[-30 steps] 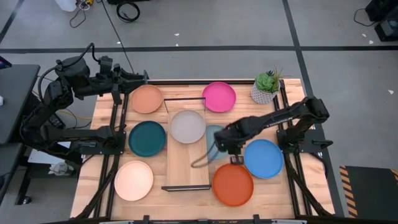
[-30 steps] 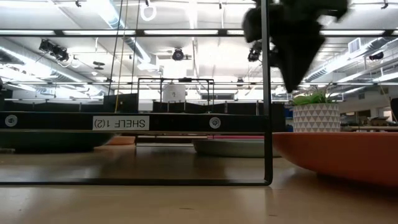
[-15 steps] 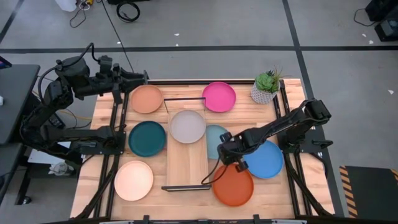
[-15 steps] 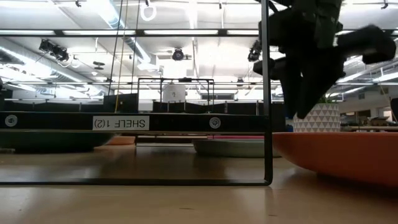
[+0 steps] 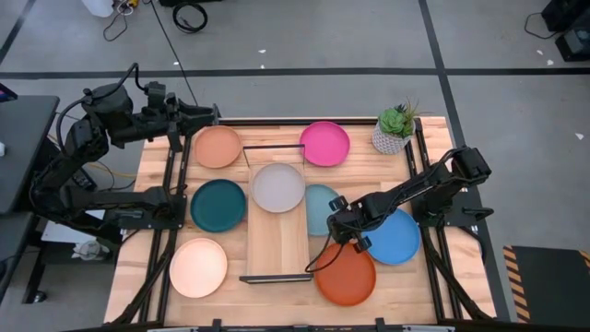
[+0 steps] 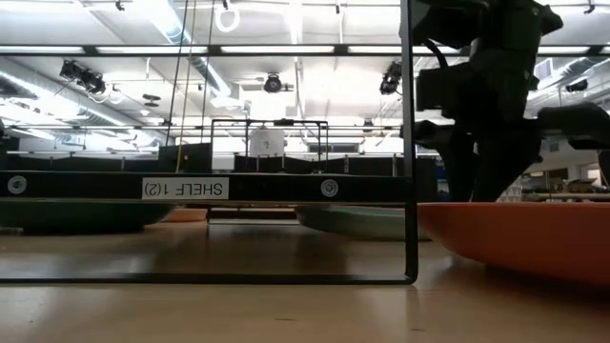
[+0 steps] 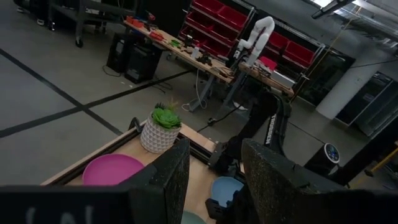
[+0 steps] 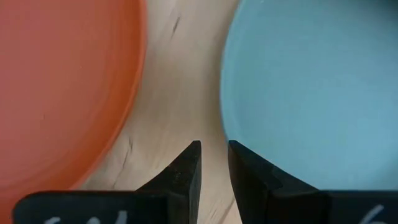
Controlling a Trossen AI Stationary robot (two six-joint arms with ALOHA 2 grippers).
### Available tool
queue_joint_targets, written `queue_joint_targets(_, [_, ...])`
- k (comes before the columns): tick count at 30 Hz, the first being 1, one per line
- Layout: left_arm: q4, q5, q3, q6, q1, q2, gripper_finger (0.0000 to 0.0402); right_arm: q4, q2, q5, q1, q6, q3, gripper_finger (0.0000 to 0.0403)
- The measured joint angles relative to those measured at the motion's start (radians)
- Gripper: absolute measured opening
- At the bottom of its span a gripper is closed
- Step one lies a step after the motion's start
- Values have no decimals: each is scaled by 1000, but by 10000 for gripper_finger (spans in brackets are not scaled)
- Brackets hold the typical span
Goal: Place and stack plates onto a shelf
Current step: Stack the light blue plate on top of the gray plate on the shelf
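The shelf (image 5: pixel 277 242) is a light-wood board in a black frame at the table's middle. The grey plate (image 5: pixel 278 187) lies on its far part. My right gripper (image 5: pixel 337 228) is low over bare tabletop, narrowly open and empty. It is between the light blue plate (image 8: pixel 311 87) and the red-orange plate (image 8: pixel 56 93), just off the light blue plate's near-right rim. The bright blue plate (image 5: pixel 396 238) lies on the table to its right. My left gripper (image 7: pixel 214 180) waits open and empty above the table's far left corner.
The magenta plate (image 5: pixel 324 143), terracotta plate (image 5: pixel 218 147), dark teal plate (image 5: pixel 218 205) and pale peach plate (image 5: pixel 198 267) lie on the table around the shelf. A potted plant (image 5: pixel 395 129) stands at the far right. The shelf's black frame post (image 6: pixel 410 143) rises next to my right gripper.
My right gripper has come down from above the light blue plate and moved a little toward the table's near-right. It is now low between the light blue and red-orange plates. The plates have not moved.
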Motion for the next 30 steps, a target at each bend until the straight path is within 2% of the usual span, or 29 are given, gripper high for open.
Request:
queue_joint_targets(15, [0,-7,0,-7,0,0,156,71,2,43,-4,-61,19,86])
queue_joint_targets(20, [0,-7,0,-7,0,0,156,119,2,15,-15,-63,-38,86])
queue_joint_targets(25, [0,-7,0,-8,0,0,156,136,2,68,-20,-63,-63,86])
queue_joint_targets(30, [0,-8,0,-8,0,0,156,173,2,13,-45,-59,-95,77])
